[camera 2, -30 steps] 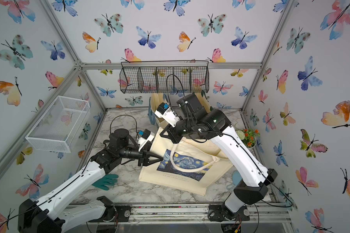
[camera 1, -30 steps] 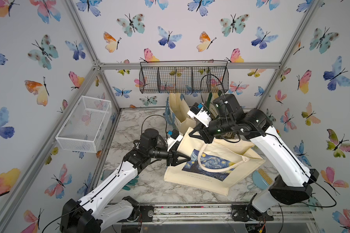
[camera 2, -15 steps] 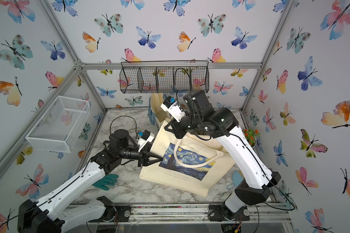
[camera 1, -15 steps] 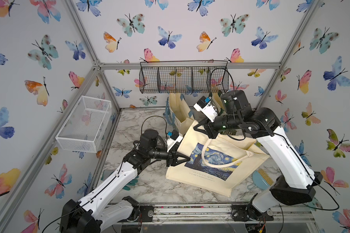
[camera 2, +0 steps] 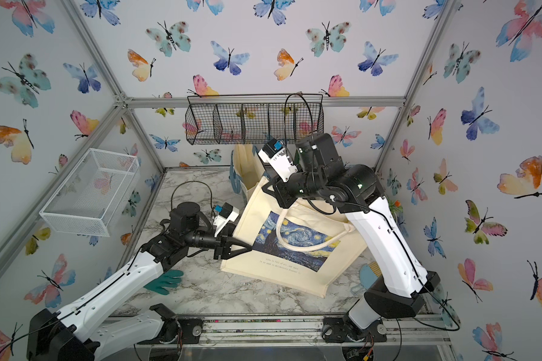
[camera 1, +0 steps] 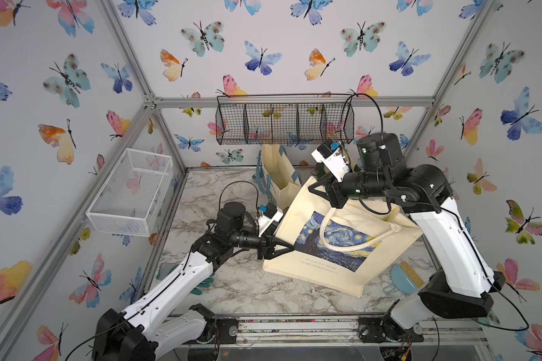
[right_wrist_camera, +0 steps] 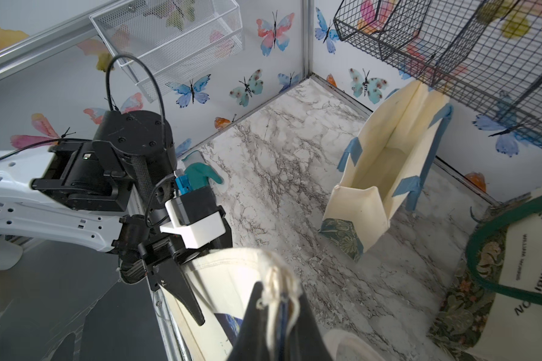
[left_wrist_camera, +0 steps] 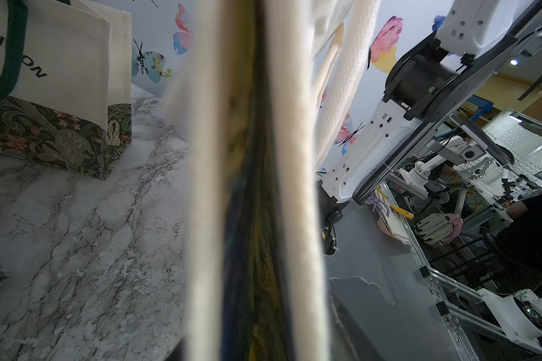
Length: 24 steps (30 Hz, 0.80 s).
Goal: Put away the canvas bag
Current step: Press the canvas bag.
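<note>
The right pincer (right_wrist_camera: 277, 293) is closed on a top corner of the canvas bag (camera 1: 341, 259) — the left pincer (camera 1: 287, 251) straddles its side edge, grip unclear.

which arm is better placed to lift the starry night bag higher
Right. The right gripper holds the bag up by its top corner. The left gripper sits low at its side edge, grip unclear.

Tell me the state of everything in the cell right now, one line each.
Starry Night bag, hanging tilted from one top corner.
right gripper, shut on that corner.
left gripper, jaws astride the bag's side edge; grip unclear.
blue-handled bag, upright, mouth open.
green-handled bag, standing.
black wire basket, looks empty.
white mesh basket, empty.
teal glove, lying flat.
blue brush, lying flat, bristles up.
</note>
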Tool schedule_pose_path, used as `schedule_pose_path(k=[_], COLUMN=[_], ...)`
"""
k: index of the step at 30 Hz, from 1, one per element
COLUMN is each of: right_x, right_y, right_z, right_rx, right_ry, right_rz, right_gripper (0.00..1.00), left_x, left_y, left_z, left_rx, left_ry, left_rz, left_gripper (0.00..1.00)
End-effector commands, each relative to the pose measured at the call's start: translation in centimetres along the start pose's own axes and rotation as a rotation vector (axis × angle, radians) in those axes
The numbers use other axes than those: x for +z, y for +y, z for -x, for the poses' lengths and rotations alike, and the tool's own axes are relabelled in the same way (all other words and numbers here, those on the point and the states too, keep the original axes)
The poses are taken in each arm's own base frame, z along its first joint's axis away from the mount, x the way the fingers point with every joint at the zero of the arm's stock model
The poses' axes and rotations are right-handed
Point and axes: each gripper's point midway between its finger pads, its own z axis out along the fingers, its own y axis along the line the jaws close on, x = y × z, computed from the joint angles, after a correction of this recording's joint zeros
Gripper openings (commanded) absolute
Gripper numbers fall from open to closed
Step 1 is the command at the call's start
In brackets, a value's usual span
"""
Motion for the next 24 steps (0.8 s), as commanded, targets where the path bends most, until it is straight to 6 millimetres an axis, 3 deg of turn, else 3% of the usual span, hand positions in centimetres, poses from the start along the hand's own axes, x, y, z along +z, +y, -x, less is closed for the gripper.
schedule_pose_path(k=[1, 2, 3, 5, 6, 7, 8, 10, 12, 13, 14, 15, 16, 17, 19, 21, 22, 24], right_x=[-3.7, -3.8, -3.9, -4.1, -4.1, -4.2, -4.2, -4.4, -4.5, -4.6, -4.8, -4.8, -4.9, -5.1, -5.3, -5.6, -5.7, -5.9], right_y=[-1.4, -1.6, -1.7, -2.0, -2.1, -2.2, -2.3, -2.7, -2.9, -3.0, -3.1, -3.1, -3.2, -3.2, -3.3, -3.5, -3.5, -3.7], right_z=[5.8, 5.8, 5.9, 6.0, 6.0, 6.0, 6.0, 6.1, 6.2, 6.3, 6.3, 6.4, 6.5, 6.6, 6.8, 6.9, 6.9, 7.0], right_rx=[-0.032, -0.031, -0.031, -0.031, -0.029, -0.029, -0.028, -0.027, -0.025, -0.025, -0.025, -0.025, -0.025, -0.024, -0.024, -0.022, -0.023, -0.022], right_ry=[-0.249, -0.253, -0.256, -0.259, -0.259, -0.261, -0.263, -0.266, -0.270, -0.273, -0.277, -0.280, -0.285, -0.290, -0.297, -0.306, -0.308, -0.311], right_rz=[-0.109, -0.121, -0.129, -0.144, -0.149, -0.153, -0.160, -0.180, -0.194, -0.199, -0.203, -0.204, -0.207, -0.211, -0.218, -0.227, -0.233, -0.243], right_gripper=[0.02, 0.02, 0.02, 0.02, 0.02, 0.02, 0.02, 0.02, 0.02, 0.02, 0.02, 0.02, 0.02, 0.02, 0.02, 0.02, 0.02, 0.02], left_x=[0.0, 0.0, 0.0, 0.1, 0.2, 0.1, 0.1, 0.1, 0.1, 0.1, 0.1, 0.1, 0.1, 0.1, 0.1, 0.1, 0.1, 0.1], left_y=[-0.3, -0.2, -0.2, -0.2, -0.1, 0.0, 0.0, 0.0, -0.1, -0.1, -0.1, 0.0, 0.1, 0.2, 0.2, 0.3, 0.4, 0.5], left_z=[-1.6, -1.7, -1.8, -2.1, -2.2, -2.2, -2.3, -2.4, -2.5, -2.6, -2.6, -2.7, -2.8, -2.9, -3.0, -3.1, -3.1, -3.3], left_rx=[-0.056, -0.060, -0.063, -0.074, -0.081, -0.086, -0.086, -0.082, -0.082, -0.084, -0.089, -0.095, -0.099, -0.103, -0.104, -0.106, -0.107, -0.114], left_ry=[0.037, 0.040, 0.042, 0.047, 0.049, 0.047, 0.045, 0.042, 0.042, 0.042, 0.044, 0.046, 0.047, 0.047, 0.047, 0.047, 0.047, 0.047], left_rz=[-0.014, -0.016, -0.018, -0.023, -0.023, -0.017, -0.012, -0.012, -0.013, -0.014, -0.017, -0.018, -0.014, -0.008, -0.006, 0.003, 0.007, 0.013], left_gripper=[0.15, 0.03, 0.00, 0.03, 0.18, 0.41, 0.48, 0.46, 0.14, 0.07, 0.07, 0.15, 0.35, 0.43, 0.40, 0.20, 0.20, 0.35])
